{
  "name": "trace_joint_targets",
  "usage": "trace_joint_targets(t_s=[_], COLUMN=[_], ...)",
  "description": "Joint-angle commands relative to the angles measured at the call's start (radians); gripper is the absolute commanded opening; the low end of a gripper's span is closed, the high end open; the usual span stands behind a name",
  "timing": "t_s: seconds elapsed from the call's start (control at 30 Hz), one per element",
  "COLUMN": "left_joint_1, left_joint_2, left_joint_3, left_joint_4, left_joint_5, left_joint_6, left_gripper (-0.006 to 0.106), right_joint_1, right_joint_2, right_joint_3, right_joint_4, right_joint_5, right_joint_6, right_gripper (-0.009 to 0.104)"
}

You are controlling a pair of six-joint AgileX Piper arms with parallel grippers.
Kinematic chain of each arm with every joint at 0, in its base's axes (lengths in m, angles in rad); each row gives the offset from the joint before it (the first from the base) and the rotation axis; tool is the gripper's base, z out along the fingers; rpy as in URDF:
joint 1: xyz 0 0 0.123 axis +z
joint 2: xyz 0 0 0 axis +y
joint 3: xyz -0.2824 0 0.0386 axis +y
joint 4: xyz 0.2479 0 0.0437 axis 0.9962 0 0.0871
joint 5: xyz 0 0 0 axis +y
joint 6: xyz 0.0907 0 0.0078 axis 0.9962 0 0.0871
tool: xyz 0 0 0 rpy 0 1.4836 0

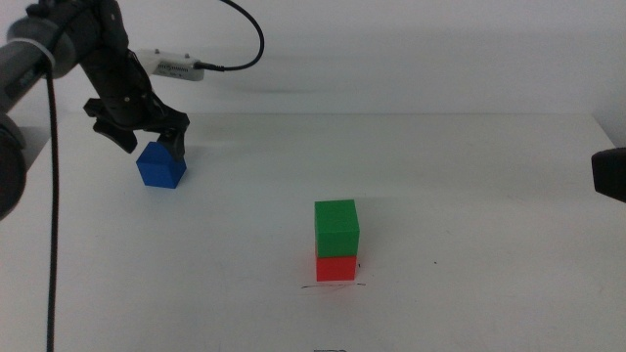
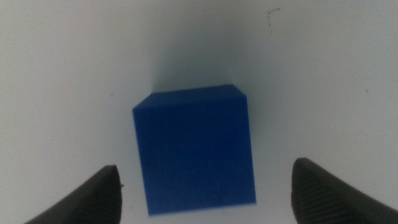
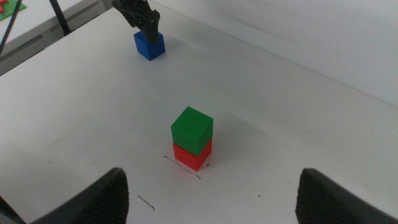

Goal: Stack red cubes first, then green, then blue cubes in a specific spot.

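The green cube sits on top of the red cube near the table's front centre. Far left and further back, the blue cube rests on the table by itself. My left gripper hangs just over it, open, with one jaw on each side and a clear gap to the cube's faces. My right gripper waits open at the right edge, well away from the stack.
A thin pencil line marks the table just in front of the red cube. A white module with a black cable rides on the left arm. The table's back edge runs behind the cubes.
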Motion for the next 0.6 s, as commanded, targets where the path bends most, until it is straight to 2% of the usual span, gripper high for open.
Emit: trace_joint_targets(t_s=[0.0,0.57], left_joint_1=[-0.005,-0.005], left_joint_2=[-0.055,0.015], left_joint_3=[-0.034,-0.034], left_joint_4=[-0.02,-0.044], left_joint_5=[-0.028,-0.122], left_joint_6=[0.009,0.011], left_gripper=[0.094,0.094], right_joint_1=[-0.009,-0.009], right_joint_2=[0.001,0.001], right_joint_3=[-0.029,-0.029], right_joint_4=[-0.005,-0.005], right_joint_5=[-0.064,-0.063], right_joint_6=[-0.012,-0.012], right_gripper=[0.093,0.093])
